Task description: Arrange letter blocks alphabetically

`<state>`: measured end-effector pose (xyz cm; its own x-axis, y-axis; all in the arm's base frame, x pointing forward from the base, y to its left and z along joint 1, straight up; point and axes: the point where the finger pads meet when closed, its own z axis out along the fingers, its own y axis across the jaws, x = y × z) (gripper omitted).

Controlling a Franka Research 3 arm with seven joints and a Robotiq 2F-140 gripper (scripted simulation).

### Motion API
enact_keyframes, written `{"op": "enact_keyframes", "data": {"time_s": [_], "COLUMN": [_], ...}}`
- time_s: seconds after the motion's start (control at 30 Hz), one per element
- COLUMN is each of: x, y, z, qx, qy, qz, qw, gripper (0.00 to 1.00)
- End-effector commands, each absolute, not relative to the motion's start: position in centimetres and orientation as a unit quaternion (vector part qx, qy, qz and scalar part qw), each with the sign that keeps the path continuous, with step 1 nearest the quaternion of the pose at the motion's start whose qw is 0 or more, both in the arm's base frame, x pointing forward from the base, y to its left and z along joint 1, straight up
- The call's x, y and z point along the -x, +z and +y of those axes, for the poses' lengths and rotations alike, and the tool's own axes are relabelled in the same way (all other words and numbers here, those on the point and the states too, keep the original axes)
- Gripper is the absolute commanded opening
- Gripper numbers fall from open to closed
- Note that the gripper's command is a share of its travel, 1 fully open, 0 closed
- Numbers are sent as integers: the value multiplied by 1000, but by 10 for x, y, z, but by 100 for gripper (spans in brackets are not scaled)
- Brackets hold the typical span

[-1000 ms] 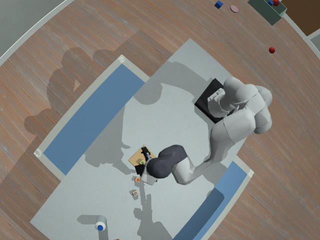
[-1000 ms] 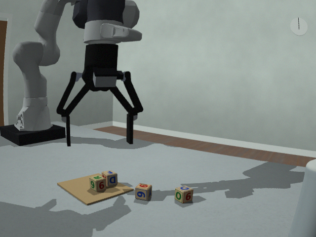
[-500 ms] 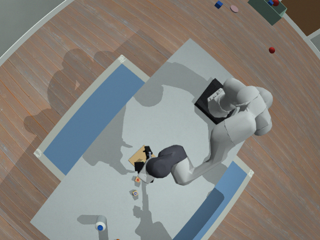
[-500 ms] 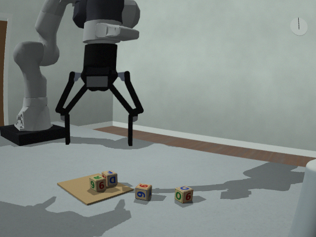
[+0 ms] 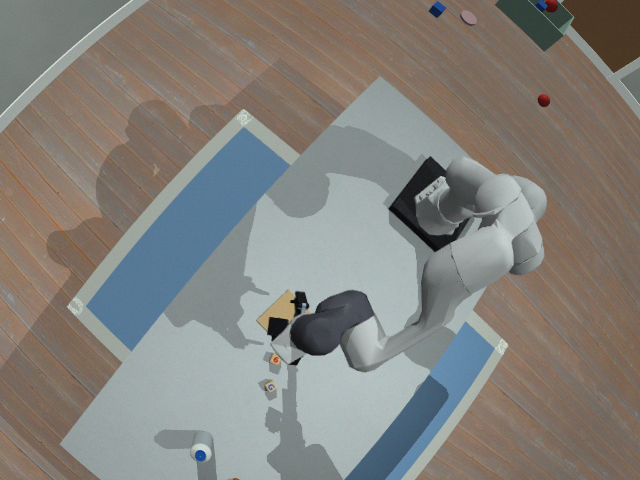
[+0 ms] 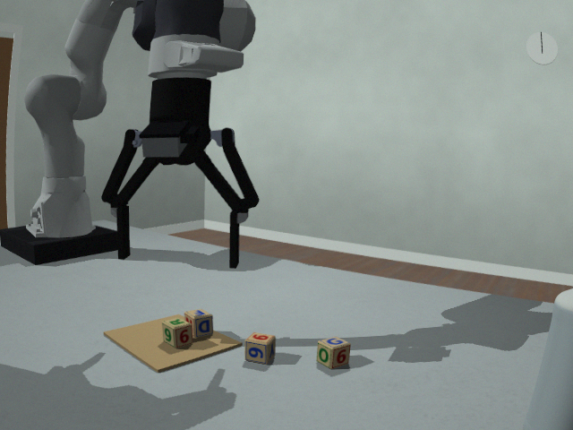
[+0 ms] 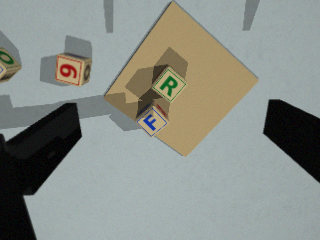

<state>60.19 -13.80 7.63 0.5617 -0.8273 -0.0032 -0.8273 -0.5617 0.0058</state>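
My gripper (image 6: 179,262) (image 7: 172,118) is open and empty, high above the tan mat (image 6: 133,335) (image 7: 215,65) (image 5: 284,303). A block with a green R (image 6: 176,331) (image 7: 169,85) on top stands on the mat. The block with a blue F (image 6: 199,322) (image 7: 152,121) on top is close beside it, at a mat edge. In the wrist view the two letters look about a quarter turn apart. Off the mat stand a block with a red 6 or 9 (image 5: 275,359) (image 6: 260,348) (image 7: 69,70) on top and a block with a blue G (image 5: 270,386) (image 6: 333,354). The arm hides the mat blocks in the top view.
A white cylinder with a blue top (image 5: 200,453) stands beyond the G block; its side (image 6: 551,370) shows at the right of the exterior view. The robot's black base plinth (image 5: 413,209) (image 6: 69,250) is at the table's far end. Small objects and a green bin lie on the floor.
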Motion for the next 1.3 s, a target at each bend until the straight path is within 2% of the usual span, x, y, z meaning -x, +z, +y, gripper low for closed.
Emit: {"op": "enact_keyframes", "data": {"time_s": [0.0,1.27], "x": [-602,-605], "y": [77,80], "z": [-137,-146], "qx": [-849,-676], "qy": [-3,1], "qz": [-528,-737], "qw": [3,2], "gripper": [100,100]}}
